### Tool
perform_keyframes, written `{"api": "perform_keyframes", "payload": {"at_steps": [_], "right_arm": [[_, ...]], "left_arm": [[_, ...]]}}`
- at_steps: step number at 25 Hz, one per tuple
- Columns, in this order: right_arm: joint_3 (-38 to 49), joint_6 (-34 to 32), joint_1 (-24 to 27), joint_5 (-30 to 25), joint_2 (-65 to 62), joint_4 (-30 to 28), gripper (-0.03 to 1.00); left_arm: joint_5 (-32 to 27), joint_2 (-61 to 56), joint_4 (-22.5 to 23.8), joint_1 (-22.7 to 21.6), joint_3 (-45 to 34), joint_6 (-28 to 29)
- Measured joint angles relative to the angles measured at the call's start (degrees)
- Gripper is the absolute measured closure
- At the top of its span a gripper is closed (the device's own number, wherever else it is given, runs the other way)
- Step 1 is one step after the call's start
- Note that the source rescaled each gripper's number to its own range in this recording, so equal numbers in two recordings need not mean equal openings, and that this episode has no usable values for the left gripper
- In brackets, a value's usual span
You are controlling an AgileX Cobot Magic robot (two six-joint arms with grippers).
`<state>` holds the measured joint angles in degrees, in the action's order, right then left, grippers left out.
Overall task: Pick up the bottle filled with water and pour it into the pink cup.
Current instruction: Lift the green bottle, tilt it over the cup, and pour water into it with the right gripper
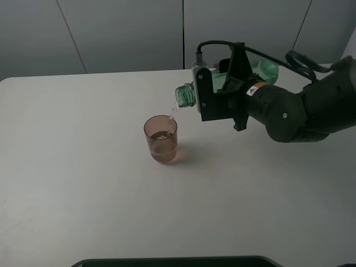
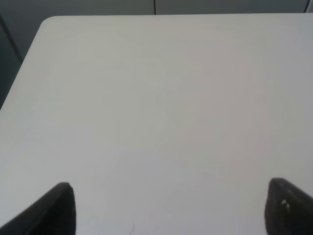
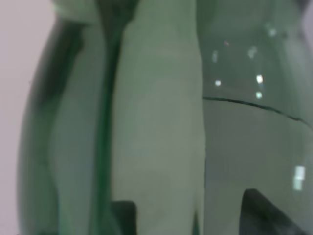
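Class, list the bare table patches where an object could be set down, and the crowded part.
Free: left half of the table, left of the pink cup; the front strip between cup and near edge. Crowded: right rear, where the right gripper holds the tilted bottle above the cup.

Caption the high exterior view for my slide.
Right gripper tilts the green bottle, pouring a thin stream of water into the pink cup on the white table.
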<state>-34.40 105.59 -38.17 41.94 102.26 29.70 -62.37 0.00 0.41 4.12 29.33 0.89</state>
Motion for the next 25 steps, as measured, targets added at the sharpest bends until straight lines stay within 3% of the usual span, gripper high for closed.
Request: {"api": "perform_keyframes", "payload": {"at_steps": [14, 25], "right_arm": [[0.00, 0.25, 0.00, 0.12, 0.00, 0.00, 0.97], [-0.19, -4.72, 0.00, 0.23, 0.00, -1.79, 0.97]], "left_arm": [[0.00, 0.00, 0.00, 0.00, 0.00, 0.22], [0.00, 0.00, 0.00, 0.00, 0.00, 0.22]]}}
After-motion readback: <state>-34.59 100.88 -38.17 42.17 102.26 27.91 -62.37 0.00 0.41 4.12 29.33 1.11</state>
